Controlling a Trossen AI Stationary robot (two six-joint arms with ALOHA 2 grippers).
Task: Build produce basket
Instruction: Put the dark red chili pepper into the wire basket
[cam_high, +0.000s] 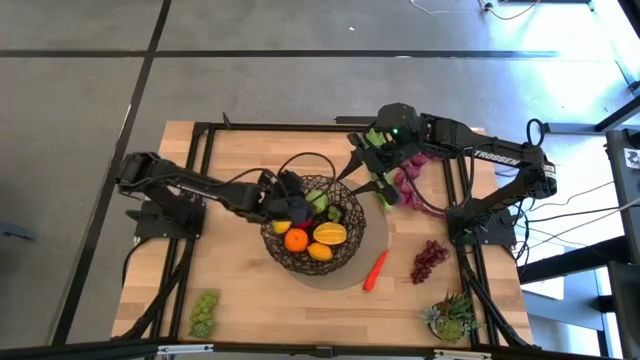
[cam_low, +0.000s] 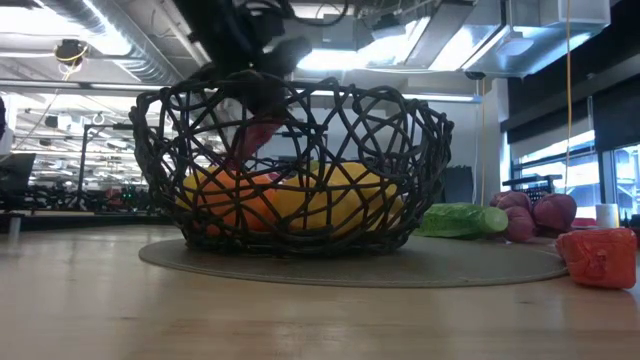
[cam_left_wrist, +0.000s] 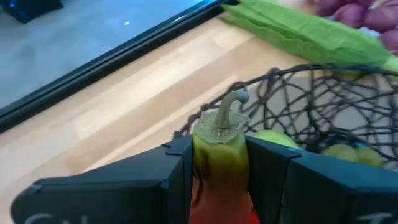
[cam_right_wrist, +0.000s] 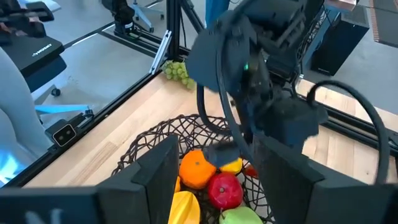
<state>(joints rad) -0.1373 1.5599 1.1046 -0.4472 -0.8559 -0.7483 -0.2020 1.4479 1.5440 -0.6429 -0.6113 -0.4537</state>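
The round, dark wire-mesh basket (cam_high: 313, 228) sits mid-desk on its grey round mat (cam_high: 375, 245), already holding an orange, a lemon and apples. The left tool (cam_left_wrist: 219, 167) is clamped on a stemmed toy fruit, yellow-green shading to red (cam_left_wrist: 219, 155), held stem-up just over the basket's left rim — so the drop point lies directly ahead and below, toward the bowl's centre. The right tool (cam_high: 374, 165) hovers with its fingers apart by the far right rim, near the long green leafy stalk (cam_low: 462, 220) — probably its next pick.
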